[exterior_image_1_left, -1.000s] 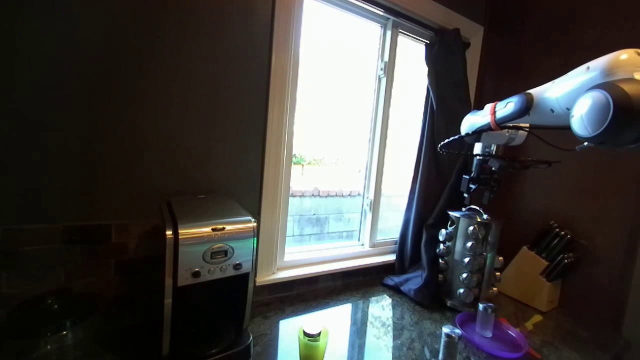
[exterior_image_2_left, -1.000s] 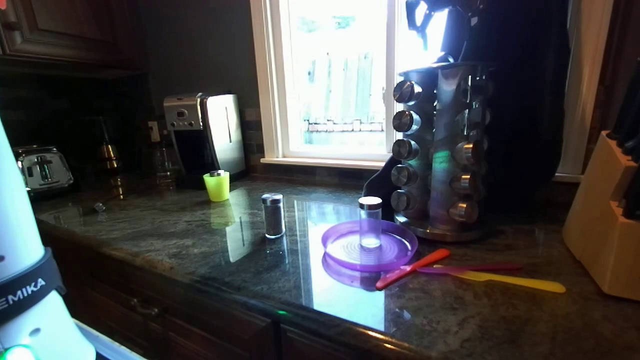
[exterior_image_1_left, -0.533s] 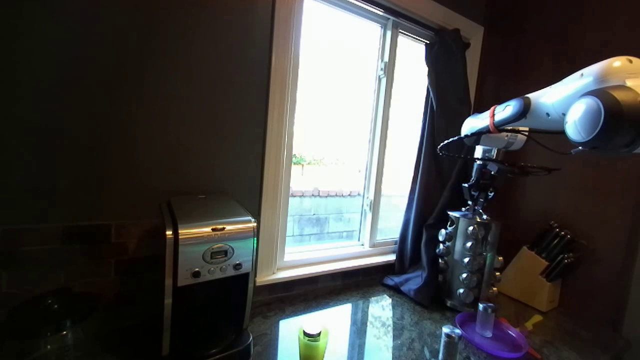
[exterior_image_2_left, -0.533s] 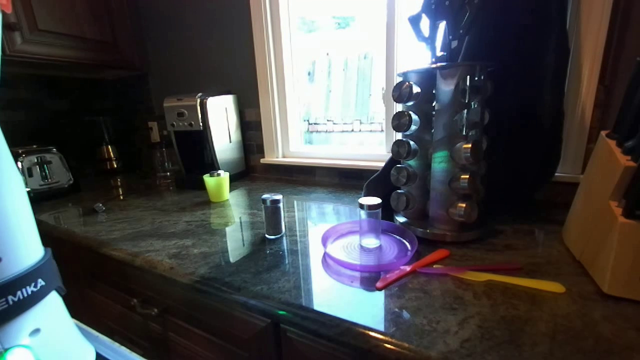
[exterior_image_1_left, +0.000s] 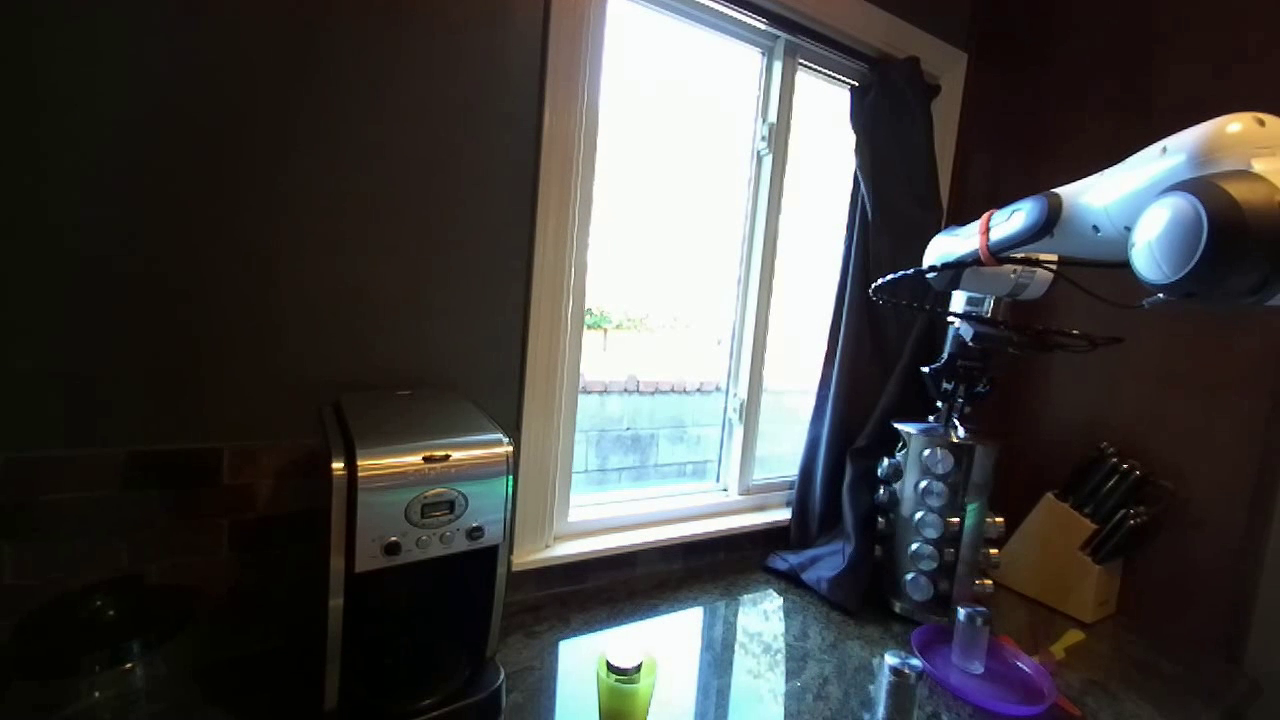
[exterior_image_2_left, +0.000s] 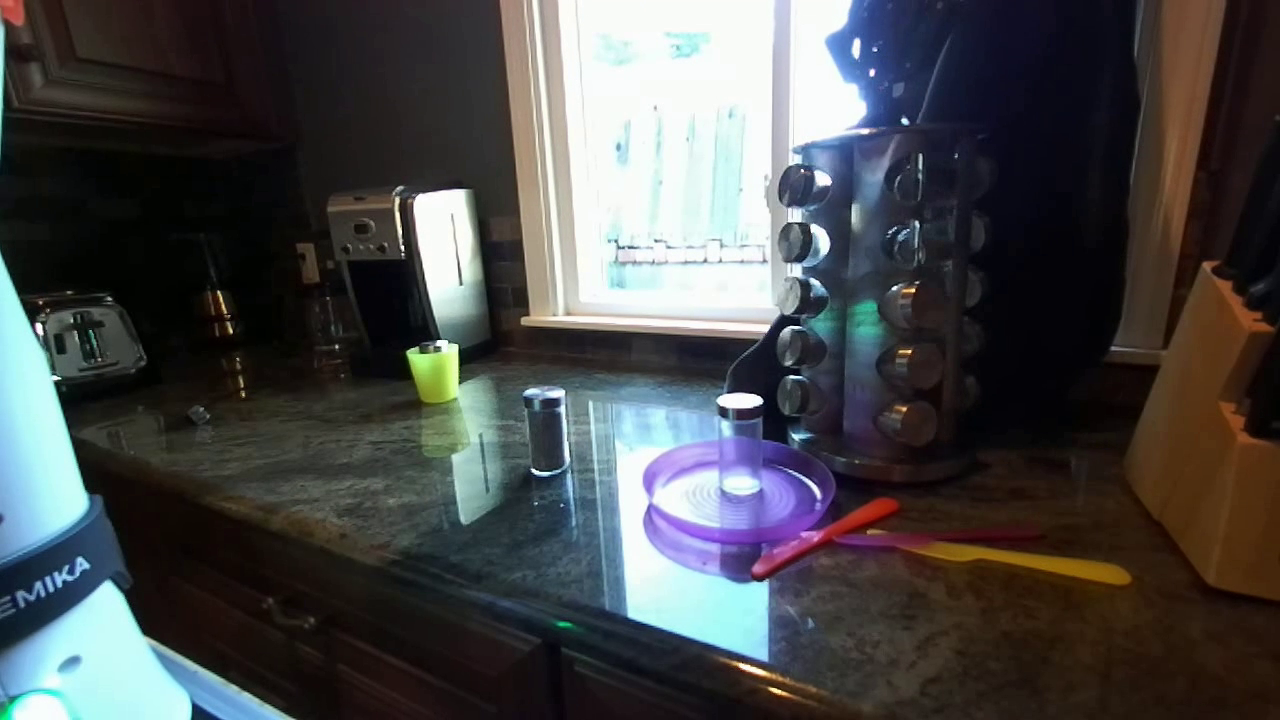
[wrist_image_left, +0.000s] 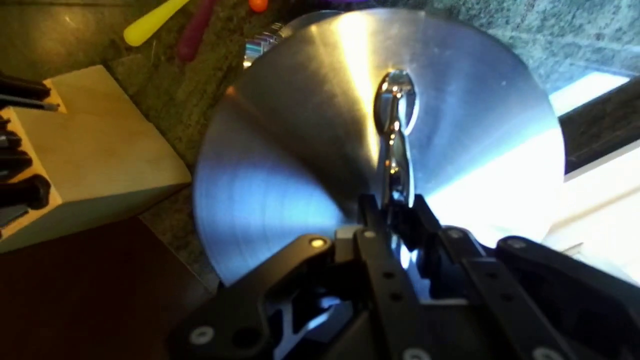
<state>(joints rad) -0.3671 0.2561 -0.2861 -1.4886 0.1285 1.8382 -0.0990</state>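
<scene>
A tall steel spice rack (exterior_image_2_left: 858, 330) with columns of silver-capped jars stands on the counter, also seen as a rack (exterior_image_1_left: 925, 520) under the arm. My gripper (exterior_image_1_left: 950, 412) points straight down at the rack's top. In the wrist view the round, shiny lid (wrist_image_left: 300, 130) fills the middle, with a chrome loop handle (wrist_image_left: 397, 150) across it. The gripper (wrist_image_left: 395, 204) has its two black fingers on either side of that handle, pressed close against it. The handle's near end is partly hidden by the fingers.
A purple plate (exterior_image_2_left: 690, 525) bearing an empty-looking glass jar (exterior_image_2_left: 740, 450) is in front of the rack. Nearby lie red (exterior_image_2_left: 830, 540) and yellow (exterior_image_2_left: 1040, 566) plastic knives. A knife block (exterior_image_1_left: 1065, 565), dark curtain (exterior_image_1_left: 880, 300), filled jar (exterior_image_2_left: 547, 435) and lime cup (exterior_image_2_left: 433, 375) surround it.
The gripper has come down onto the rack's handle and its fingers have closed around it. In the last half second the rack has turned somewhat, shifting its jar columns.
</scene>
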